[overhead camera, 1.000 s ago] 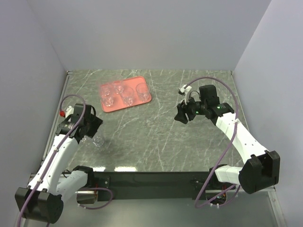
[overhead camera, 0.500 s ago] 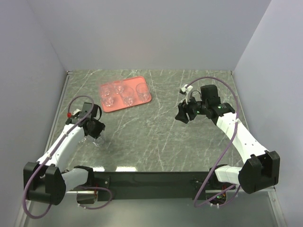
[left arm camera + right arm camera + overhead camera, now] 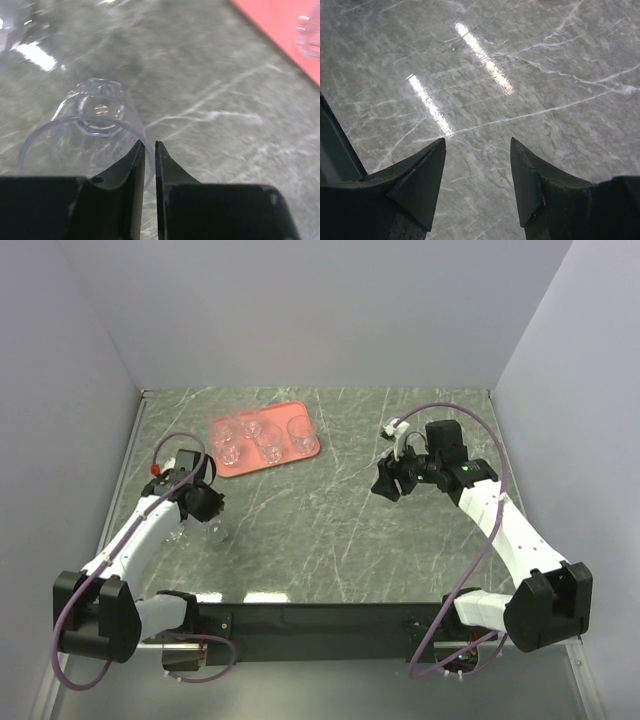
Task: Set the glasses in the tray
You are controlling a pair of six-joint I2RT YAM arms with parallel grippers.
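Observation:
The salmon-red tray [image 3: 305, 448] lies at the back left of the table with several clear glasses on it, such as the one at its right end [image 3: 299, 430]. My left gripper [image 3: 205, 506] hangs just in front of the tray. In the left wrist view it [image 3: 149, 145] is shut on the rim wall of a clear glass [image 3: 95, 120], one finger inside and one outside. The tray corner [image 3: 280, 25] shows at that view's top right. My right gripper [image 3: 386, 483] is open and empty above bare table, as the right wrist view [image 3: 477, 150] also shows.
Another clear glass [image 3: 176, 533] stands on the table left of the held one, and its edge shows in the left wrist view [image 3: 7, 25]. White walls close in the grey marble table [image 3: 330, 530] on three sides.
My left gripper has come down, closing on the glass rim. The right arm has hardly moved.

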